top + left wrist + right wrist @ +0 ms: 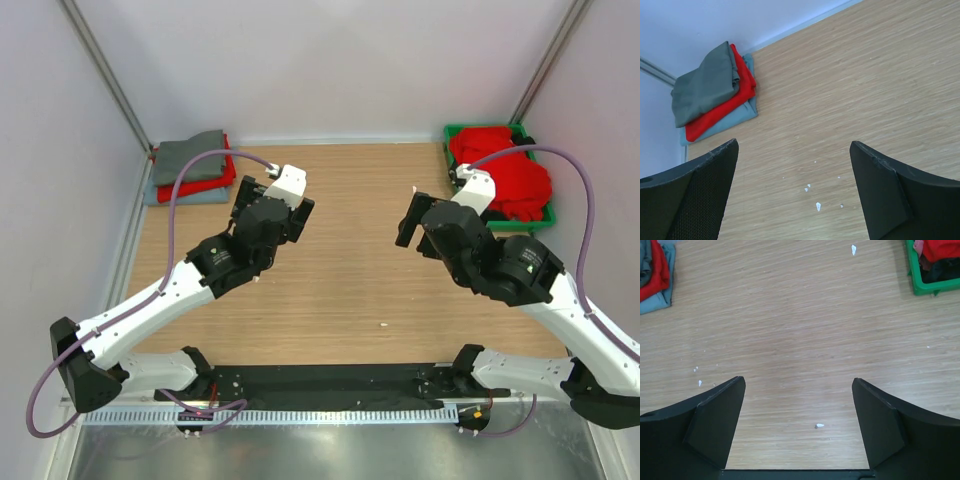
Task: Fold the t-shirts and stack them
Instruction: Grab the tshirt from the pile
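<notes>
Three folded t-shirts (190, 166) are stacked in the far left corner: grey (704, 85) on top, red (722, 109) under it, light blue-grey (742, 114) at the bottom. The same stack shows at the top left of the right wrist view (655, 270). A large bright red t-shirt (505, 172) is heaped in the green bin (449, 136) at the far right. My left gripper (794, 146) hangs open over bare wood, right of the stack. My right gripper (799, 382) is open too, over the middle of the table, with nothing between its fingers.
The green bin (926, 286) also holds some pink and dark cloth under the red. Small white specks (817, 206) lie on the wooden tabletop (340, 270). Walls close in the table at the back and both sides.
</notes>
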Tool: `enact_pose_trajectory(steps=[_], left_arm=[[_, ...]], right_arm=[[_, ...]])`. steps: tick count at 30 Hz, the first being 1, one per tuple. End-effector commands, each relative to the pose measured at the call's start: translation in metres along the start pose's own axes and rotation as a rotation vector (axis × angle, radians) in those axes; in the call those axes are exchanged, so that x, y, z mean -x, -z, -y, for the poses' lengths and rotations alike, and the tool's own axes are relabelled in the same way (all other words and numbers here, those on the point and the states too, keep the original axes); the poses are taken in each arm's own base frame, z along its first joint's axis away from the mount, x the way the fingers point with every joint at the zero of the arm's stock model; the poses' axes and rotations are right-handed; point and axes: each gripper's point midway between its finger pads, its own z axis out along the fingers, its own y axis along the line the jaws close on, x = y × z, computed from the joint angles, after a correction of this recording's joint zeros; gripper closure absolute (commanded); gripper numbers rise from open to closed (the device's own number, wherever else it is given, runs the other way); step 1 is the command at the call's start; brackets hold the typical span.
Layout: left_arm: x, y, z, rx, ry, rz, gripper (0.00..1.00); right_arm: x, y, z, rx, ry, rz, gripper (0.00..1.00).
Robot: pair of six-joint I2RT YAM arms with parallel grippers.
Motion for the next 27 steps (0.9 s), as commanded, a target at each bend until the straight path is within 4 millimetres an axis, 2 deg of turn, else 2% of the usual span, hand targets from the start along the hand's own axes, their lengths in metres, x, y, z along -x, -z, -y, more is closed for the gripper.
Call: enact_pose_trajectory(steps=[1,5,7,8,10,11,12,13,14,15,16,17,18,19,20,21,22,24,25,27], left_arm=[[0.018,0.006,-0.009,0.026,0.047,0.057,0.07],[0.018,0.007,-0.012,0.031,0.048,0.057,0.07],[0.018,0.007,-0.01,0.028,0.048,0.057,0.07],[0.018,0.006,-0.009,0.026,0.048,0.055,0.07],[0.018,0.006,-0.008,0.02,0.048,0.055,0.07],[0.017,0.006,-0.008,0.02,0.046,0.052,0.07],[0.017,0.005,-0.008,0.02,0.045,0.051,0.07],[0.017,0.006,-0.008,0.02,0.045,0.051,0.06],[0.016,0.005,-0.007,0.019,0.044,0.049,0.07],[0.015,0.005,-0.006,0.017,0.041,0.049,0.07],[0.016,0.005,-0.005,0.015,0.039,0.049,0.07],[0.015,0.004,-0.004,0.015,0.032,0.045,0.06],[0.014,0.004,-0.003,0.012,0.027,0.044,0.07],[0.015,0.004,-0.002,0.014,0.025,0.044,0.07],[0.014,0.004,-0.002,0.015,0.022,0.041,0.06],[0.014,0.004,-0.002,0.015,0.019,0.041,0.06],[0.014,0.004,-0.003,0.017,0.018,0.042,0.07],[0.014,0.004,-0.002,0.014,0.021,0.043,0.06],[0.014,0.005,-0.002,0.012,0.019,0.042,0.06],[0.015,0.005,-0.002,0.011,0.025,0.045,0.06]], right_arm=[[0.025,0.007,-0.013,0.071,-0.036,0.085,0.05],[0.036,0.008,-0.012,0.074,-0.011,0.14,0.02],[0.04,0.001,-0.002,0.0,0.002,0.171,0.0],[0.045,-0.002,0.01,-0.078,0.012,0.193,0.0],[0.044,-0.028,0.018,-0.169,0.074,0.138,0.0],[0.062,-0.048,0.052,-0.273,0.042,0.125,0.0],[0.048,-0.071,0.043,-0.18,0.026,0.005,0.01],[0.057,-0.085,0.05,-0.175,-0.015,0.008,0.02],[0.072,-0.095,0.085,-0.251,-0.079,0.023,0.02],[0.075,-0.102,0.093,-0.252,-0.079,0.009,0.02],[0.077,-0.114,0.109,-0.3,-0.098,-0.001,0.02],[0.086,-0.12,0.136,-0.363,-0.142,0.005,0.02],[0.085,-0.128,0.145,-0.365,-0.162,-0.019,0.02],[0.08,-0.143,0.165,-0.408,-0.186,-0.055,0.03],[0.079,-0.149,0.177,-0.432,-0.205,-0.066,0.05],[0.08,-0.151,0.204,-0.486,-0.248,-0.07,0.05],[0.077,-0.165,0.213,-0.474,-0.263,-0.092,0.07],[0.077,-0.172,0.244,-0.508,-0.317,-0.092,0.12],[0.075,-0.182,0.253,-0.497,-0.334,-0.103,0.14],[0.077,-0.186,0.272,-0.518,-0.365,-0.101,0.17]])
